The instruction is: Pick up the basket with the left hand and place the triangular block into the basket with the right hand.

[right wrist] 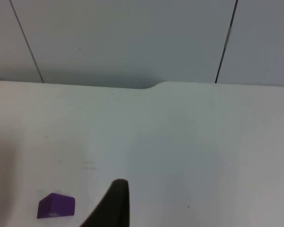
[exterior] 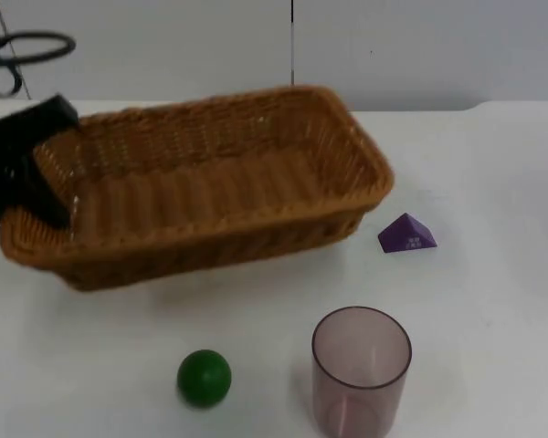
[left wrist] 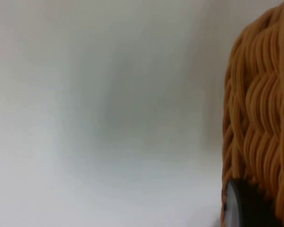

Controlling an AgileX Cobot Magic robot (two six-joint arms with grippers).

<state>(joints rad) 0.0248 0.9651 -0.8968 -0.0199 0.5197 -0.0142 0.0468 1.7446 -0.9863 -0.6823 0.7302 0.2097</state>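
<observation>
Basket (exterior: 201, 182): brown woven wicker, long rectangular, open top, nothing inside. It sits tilted, my left end lifted, far end dipping toward the white surface (exterior: 493, 319). My left claw (exterior: 38, 178) is pinched on the basket's short left rim, one black finger inside the wall, the rest outside. In the left wrist view the weave (left wrist: 260, 118) is very close, with a black fingertip (left wrist: 241, 208) against it; the rest of the basket is cut off there.

Triangular block (exterior: 407, 234): small purple pyramid with a pale label on one face, lettering too small to read. It lies on the surface just beside the basket's right end, apart from it. In the right wrist view the block (right wrist: 56, 206) is near my right claw's black fingertip (right wrist: 114, 203), not touching. Cannot tell if the right claw is spread or pressed together.

Also on the surface: green ball (exterior: 204, 377), clear purplish cup (exterior: 360, 372), upright, base cut off.
</observation>
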